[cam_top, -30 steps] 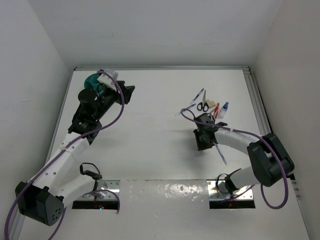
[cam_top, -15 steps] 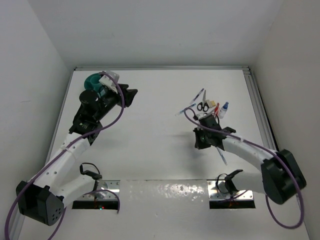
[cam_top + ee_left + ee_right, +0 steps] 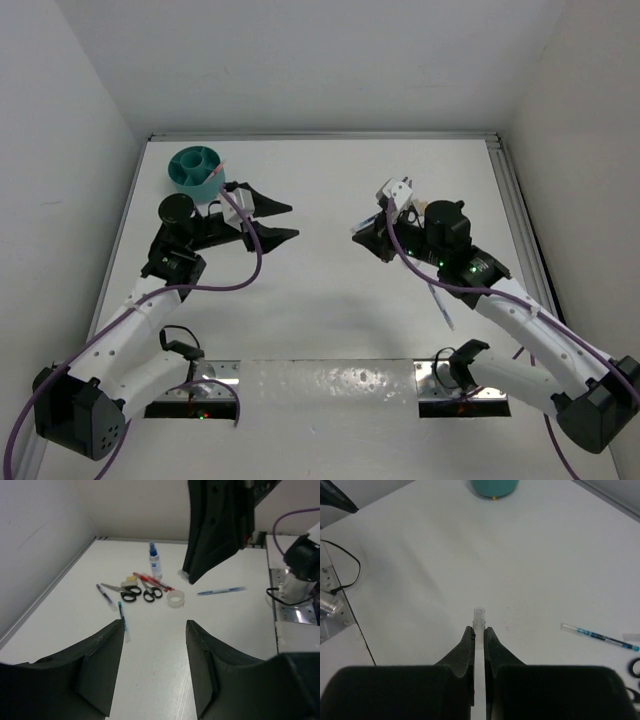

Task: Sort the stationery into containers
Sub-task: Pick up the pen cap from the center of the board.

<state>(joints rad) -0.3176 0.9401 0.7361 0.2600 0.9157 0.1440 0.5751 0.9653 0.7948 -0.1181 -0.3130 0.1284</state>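
Table (image 3: 320,310) bearing a round teal organiser (image 3: 197,167), left gripper (image 3: 295,221) just right of it with jaws wide and empty, right gripper (image 3: 360,233) well right of it pinched on a thin clear-tipped pen (image 3: 478,617), scissors (image 3: 132,593) and tape ring (image 3: 176,598) farther off.

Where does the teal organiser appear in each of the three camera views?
Top external: organiser at upper left.
Left wrist: not in it.
Right wrist: organiser at the top edge, centre, partly cut off.
Shared landmark: the right hand, shut on a pen, shows in all three.
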